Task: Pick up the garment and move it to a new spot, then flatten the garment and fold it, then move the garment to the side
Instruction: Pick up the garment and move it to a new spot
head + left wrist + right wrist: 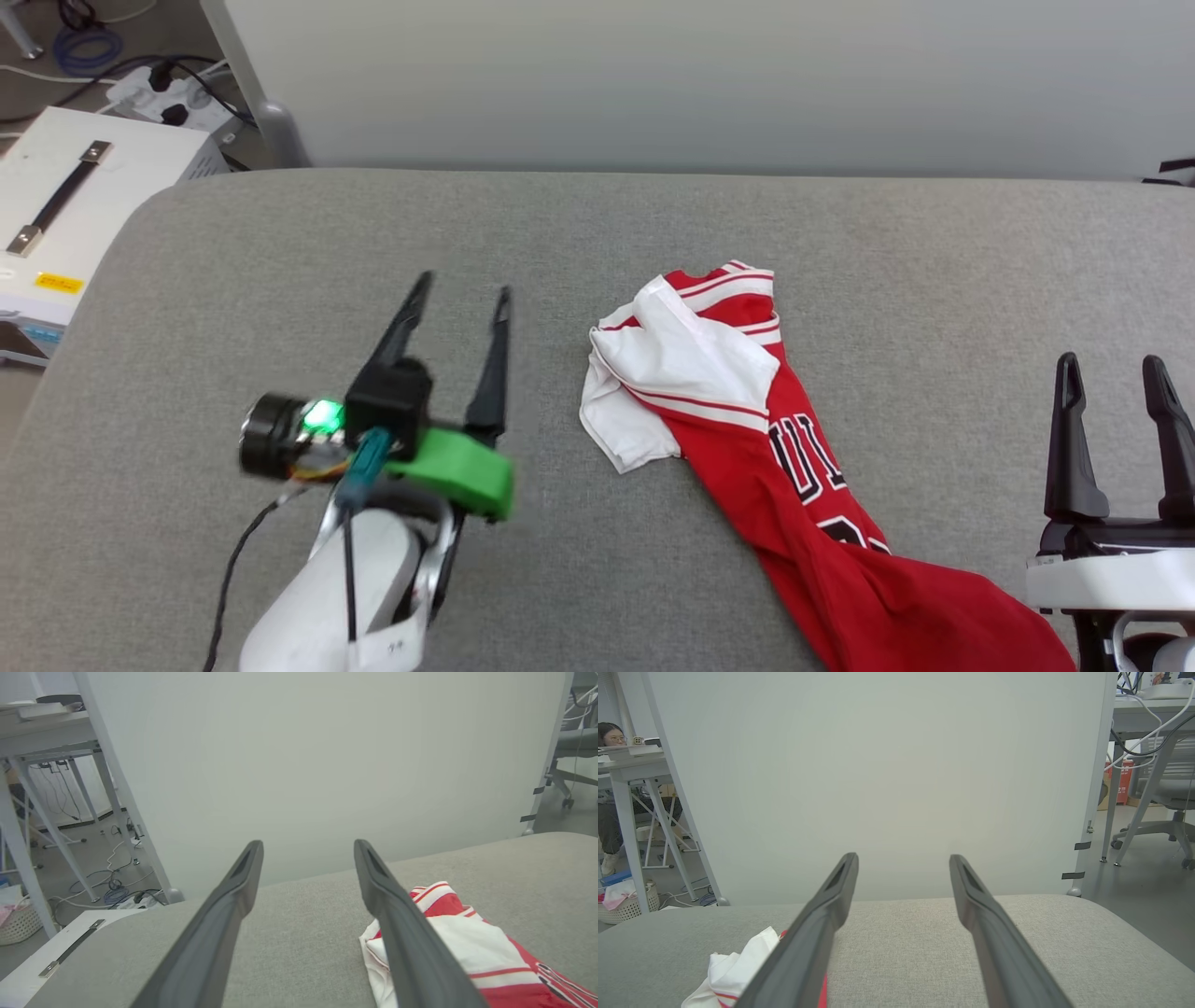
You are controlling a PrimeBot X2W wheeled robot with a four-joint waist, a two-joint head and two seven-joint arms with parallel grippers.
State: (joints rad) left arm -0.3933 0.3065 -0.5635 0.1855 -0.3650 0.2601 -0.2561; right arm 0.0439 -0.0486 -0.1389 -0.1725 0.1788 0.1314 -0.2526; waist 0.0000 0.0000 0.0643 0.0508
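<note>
both jaws spread wide, nothing between them. right gripper point(1110, 361) at near right edge of grey padded surface point(280, 243), left gripper point(464, 285) over near left part. garment point(738, 448) crumpled between them, red body nearest, toward right gripper, white sleeve bunched mid-surface. white panel point(653, 84) behind far edge.

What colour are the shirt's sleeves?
White with red stripes, on the garment; clearest in the head view.
</note>
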